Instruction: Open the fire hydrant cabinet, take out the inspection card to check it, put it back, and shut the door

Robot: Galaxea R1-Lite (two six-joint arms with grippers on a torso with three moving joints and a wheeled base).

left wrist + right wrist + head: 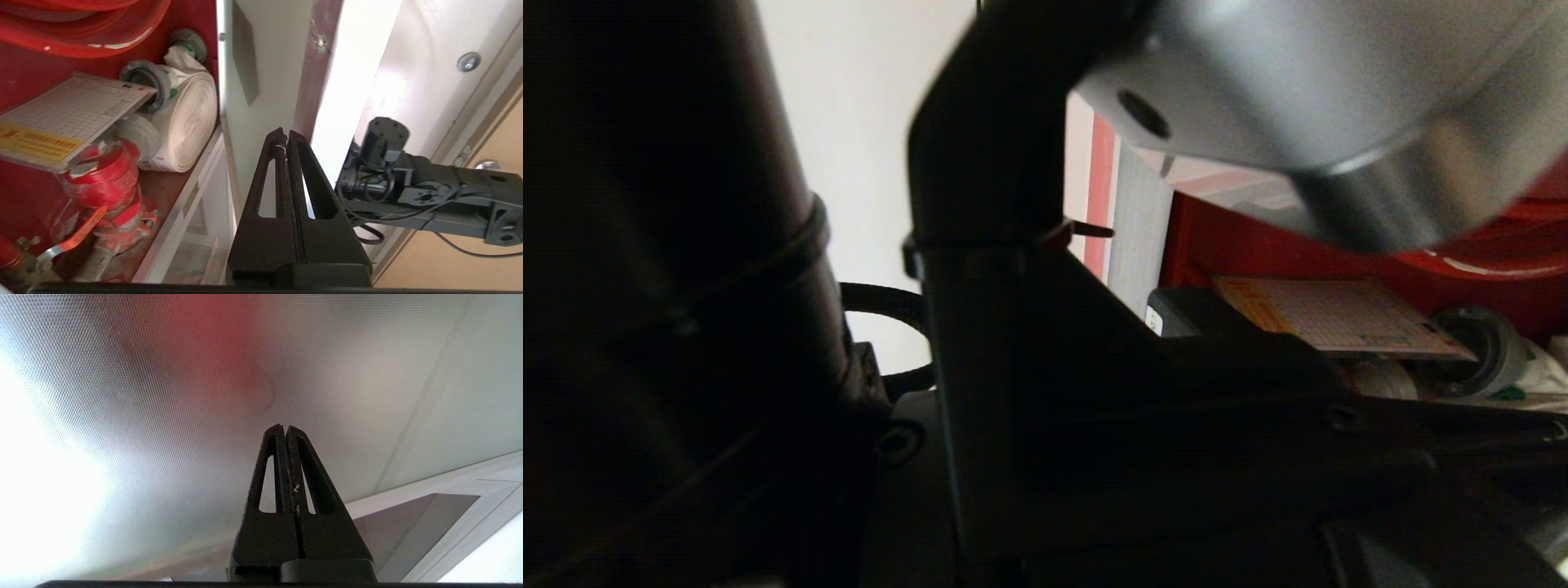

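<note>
While the robot's own arm blocks most of the head view, you can still spot the card past it, lying inside the red cabinet. Its long axis runs across the picture, yellow end on the left, and a grey hose coupling sits at its other end.

Left wrist view is way clearer. The left gripper has its fingers pressed together, holding nothing, out in front of the cabinet's pale side frame. The card rests tilted on top of the red valve, yellow band toward the camera, far end pointing at the rolled white hose. The right arm hangs further off.

Right wrist view: right gripper is pinched closed too, empty, facing a blurry frosted surface.
</note>
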